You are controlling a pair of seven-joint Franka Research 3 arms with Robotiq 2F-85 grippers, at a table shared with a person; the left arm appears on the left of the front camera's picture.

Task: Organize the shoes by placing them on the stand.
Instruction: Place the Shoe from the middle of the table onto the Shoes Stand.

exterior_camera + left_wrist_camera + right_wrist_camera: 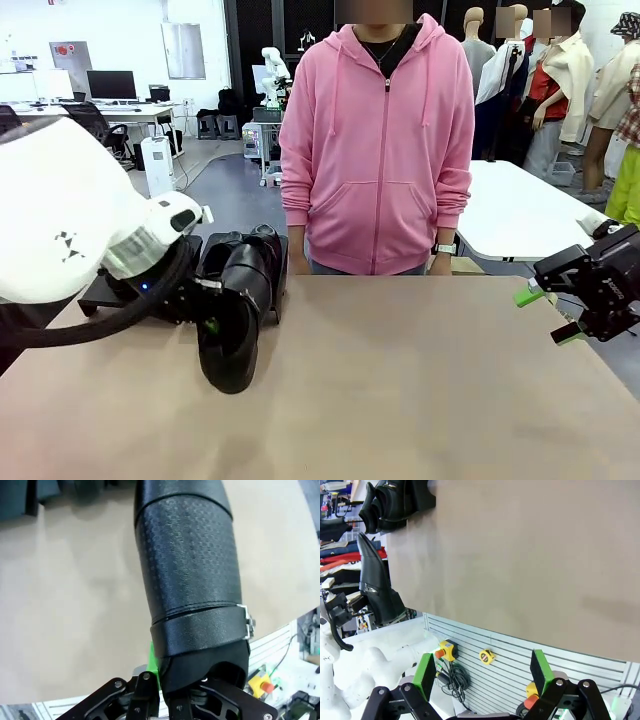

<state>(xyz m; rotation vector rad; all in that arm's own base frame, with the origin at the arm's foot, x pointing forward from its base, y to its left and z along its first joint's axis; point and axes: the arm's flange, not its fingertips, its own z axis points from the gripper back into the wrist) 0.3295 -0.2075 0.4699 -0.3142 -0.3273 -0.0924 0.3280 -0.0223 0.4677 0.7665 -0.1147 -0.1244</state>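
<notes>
Tan tabletop (400, 390) takes most of the front view, w/ a person in a pink hoodie (378, 140) standing at the far edge, arms down, not taking part.

Left arm (70, 220) comes in big from the left side. Black stand (215, 262) sits at the far-left part of the table, just behind the arm's wrist; shoes on stand (390, 502) show as a dark cluster in the right wrist view, at least two, exact count can't tell.

Held shoe (238, 315): black glossy slip-on, toe pointing forward toward the stand, just in front of the stand, well above the tabletop. Left gripper (165, 680) is clamped on its heel/collar end, fingers tight on the rim. Small metal buckle (246, 620) on the strap.

Right gripper (560, 315) off at the right edge of the table, fingers spread wide, nothing between the green pads (426, 675).

Progress, as a guess: well along. Some shoes racked, one in transit, still needs setting on a panel. No more shoes loose on the table.

Writing/brands: none readable on shoe or stand.
</notes>
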